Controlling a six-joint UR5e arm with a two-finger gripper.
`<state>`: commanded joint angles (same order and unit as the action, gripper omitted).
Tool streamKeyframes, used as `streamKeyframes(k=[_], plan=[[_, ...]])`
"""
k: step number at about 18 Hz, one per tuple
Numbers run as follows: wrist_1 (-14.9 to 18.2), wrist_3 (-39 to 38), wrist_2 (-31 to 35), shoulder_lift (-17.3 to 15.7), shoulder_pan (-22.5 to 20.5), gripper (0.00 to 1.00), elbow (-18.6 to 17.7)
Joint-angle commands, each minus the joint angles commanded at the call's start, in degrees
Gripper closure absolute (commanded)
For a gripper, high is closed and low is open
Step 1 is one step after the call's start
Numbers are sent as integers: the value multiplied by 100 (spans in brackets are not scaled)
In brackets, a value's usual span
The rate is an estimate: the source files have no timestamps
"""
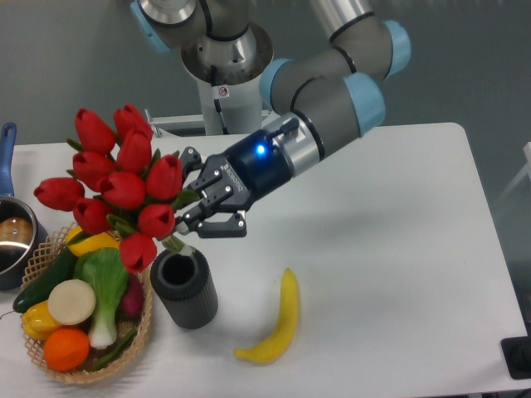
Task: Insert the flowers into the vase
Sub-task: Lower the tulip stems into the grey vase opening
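White counter [398, 215] fills most of the view under a grey wall, its left and front edges cut off. Over it reaches the arm [332, 91], its upper links cropped by the top edge. Its end effector [192, 217] is pinching the flowers [116, 186] by their stems, though leaves and fingers cover the grip itself. The red heads lean up and left, above the basket [50, 249]; the lowest bloom hangs just beside the rim of the vase [183, 288], and no stem is visibly inside it. That dark ribbed vase stands upright, touching or nearly touching the basket's right side. Produce fills the basket, partly hidden by blooms. A banana [278, 319] lies right of the vase. At far left, a pot [12, 240] is cut off.
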<state>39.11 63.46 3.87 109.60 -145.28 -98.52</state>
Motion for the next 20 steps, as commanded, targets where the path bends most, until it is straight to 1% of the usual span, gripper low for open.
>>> streamKeyframes(k=[3, 5, 7, 10, 20], plan=[[0, 9, -141, 44, 0, 75, -9], [0, 96, -141, 149, 9, 75, -18], [0, 237, -150, 158, 0, 74, -184], [0, 439, -150, 167, 9, 74, -272], [0, 659, -150, 334, 26, 73, -308]])
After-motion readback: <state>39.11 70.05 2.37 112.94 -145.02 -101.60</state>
